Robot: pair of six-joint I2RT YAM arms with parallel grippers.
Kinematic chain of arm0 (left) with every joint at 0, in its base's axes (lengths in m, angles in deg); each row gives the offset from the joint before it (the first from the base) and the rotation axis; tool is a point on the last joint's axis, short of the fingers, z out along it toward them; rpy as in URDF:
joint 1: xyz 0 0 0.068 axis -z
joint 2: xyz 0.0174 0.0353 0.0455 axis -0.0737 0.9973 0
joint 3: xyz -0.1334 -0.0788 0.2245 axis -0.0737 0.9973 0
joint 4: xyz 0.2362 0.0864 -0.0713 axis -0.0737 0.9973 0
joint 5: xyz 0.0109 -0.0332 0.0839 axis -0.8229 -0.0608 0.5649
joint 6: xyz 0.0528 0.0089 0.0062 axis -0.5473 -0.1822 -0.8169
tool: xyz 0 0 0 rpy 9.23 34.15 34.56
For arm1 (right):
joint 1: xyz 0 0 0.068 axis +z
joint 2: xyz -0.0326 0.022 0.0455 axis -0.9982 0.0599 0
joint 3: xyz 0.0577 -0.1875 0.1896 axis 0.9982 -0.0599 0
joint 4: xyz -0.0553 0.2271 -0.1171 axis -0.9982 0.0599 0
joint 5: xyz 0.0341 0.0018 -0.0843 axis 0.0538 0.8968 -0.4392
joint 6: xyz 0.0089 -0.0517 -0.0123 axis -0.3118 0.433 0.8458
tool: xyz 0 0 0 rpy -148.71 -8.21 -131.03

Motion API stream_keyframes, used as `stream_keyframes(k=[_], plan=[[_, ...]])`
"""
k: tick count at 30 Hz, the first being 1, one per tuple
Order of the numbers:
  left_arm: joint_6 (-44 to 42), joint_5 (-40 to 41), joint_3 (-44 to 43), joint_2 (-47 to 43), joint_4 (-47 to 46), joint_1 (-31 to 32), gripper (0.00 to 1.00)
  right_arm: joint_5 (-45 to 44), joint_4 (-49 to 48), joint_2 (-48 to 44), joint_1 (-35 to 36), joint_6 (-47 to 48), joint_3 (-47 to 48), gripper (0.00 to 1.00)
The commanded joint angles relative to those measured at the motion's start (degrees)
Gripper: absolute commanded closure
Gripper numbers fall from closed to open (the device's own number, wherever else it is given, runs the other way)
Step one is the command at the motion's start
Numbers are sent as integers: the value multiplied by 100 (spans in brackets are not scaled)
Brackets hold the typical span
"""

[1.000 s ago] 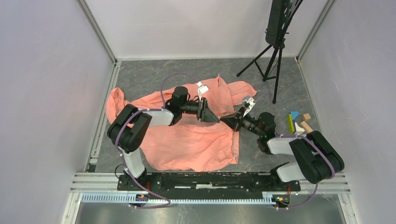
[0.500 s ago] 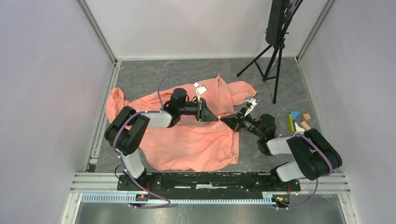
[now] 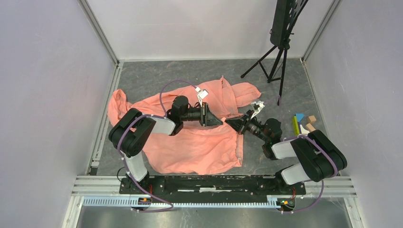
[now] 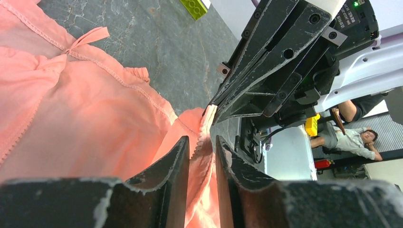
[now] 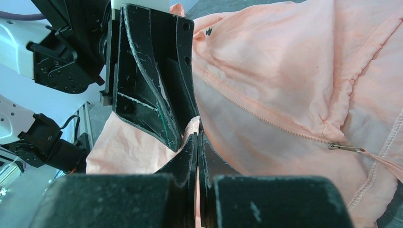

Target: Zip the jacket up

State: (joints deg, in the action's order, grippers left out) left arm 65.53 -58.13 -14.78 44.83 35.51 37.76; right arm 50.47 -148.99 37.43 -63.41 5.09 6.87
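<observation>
The salmon-pink jacket (image 3: 190, 142) lies spread on the grey table floor, hem toward the right. My two grippers meet tip to tip at its front edge near the middle. My left gripper (image 3: 218, 122) has a narrow gap between its jaws, and the toothed zipper edge (image 4: 205, 137) runs through that gap. My right gripper (image 3: 229, 122) is shut on the same pink edge (image 5: 194, 124), right in front of the left gripper's fingers (image 5: 157, 90). The zipper slider (image 5: 340, 147) sits on the other zipper strip, to the right in the right wrist view.
A black tripod stand (image 3: 280, 57) is at the back right. Several coloured toy blocks (image 3: 304, 124) lie behind the right arm. A green brick (image 4: 194, 5) lies on the floor beyond the jacket. White walls close in three sides.
Both grippers stay together at the jacket's front edge. The left arm's elbow and wrist have shifted slightly, and the right wrist has turned a little.
</observation>
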Motion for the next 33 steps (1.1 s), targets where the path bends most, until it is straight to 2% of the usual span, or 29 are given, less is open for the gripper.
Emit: stream_keyframes(k=[1, 4, 8, 10, 12, 14, 17, 19, 22, 24, 26, 28, 30, 33], plan=[[235, 48, 44, 51, -636, 61, 68, -131, -479, 51, 14, -77, -43, 100], [219, 81, 40, 64, -639, 61, 78, -145, -535, 91, 23, -122, -60, 100], [143, 202, 117, -30, -622, 56, 82, -182, -544, 97, 22, -140, -86, 100], [-2, 319, 137, -164, -406, 57, 97, -194, -541, 88, 38, -139, -103, 100], [-298, 505, 24, -366, 368, 62, 98, -224, -417, 65, 48, -102, -104, 100], [-730, 760, -361, -516, 1777, 106, 98, -305, 352, -43, 46, 110, 90, 99], [-1392, 1474, -923, -639, 3846, 228, 98, -655, 2567, -253, 47, 770, 737, 84], [-1853, 1777, -1255, -593, 4908, 256, 98, -767, 3500, -323, 49, 1071, 1103, 65], [-2034, 2006, -1447, -418, 5422, 262, 98, -1191, 4535, -309, 46, 1370, 1530, 51], [-2070, 1994, -1577, -294, 5492, 349, 98, -1221, 4683, -269, 29, 1459, 1646, 46], [-2192, 2059, -1676, -198, 5553, 467, 98, -920, 4579, -239, -25, 1443, 1664, 38], [-2294, 2021, -1736, -145, 5587, 551, 98, -562, 4371, -236, -45, 1459, 1600, 35], [-2315, 2110, -1758, -141, 5630, 582, 98, -803, 4412, -264, -105, 1474, 1523, 30], [-2331, 2151, -1880, 3, 5756, 592, 98, -518, 4426, -28, -541, 1313, 1690, 30]])
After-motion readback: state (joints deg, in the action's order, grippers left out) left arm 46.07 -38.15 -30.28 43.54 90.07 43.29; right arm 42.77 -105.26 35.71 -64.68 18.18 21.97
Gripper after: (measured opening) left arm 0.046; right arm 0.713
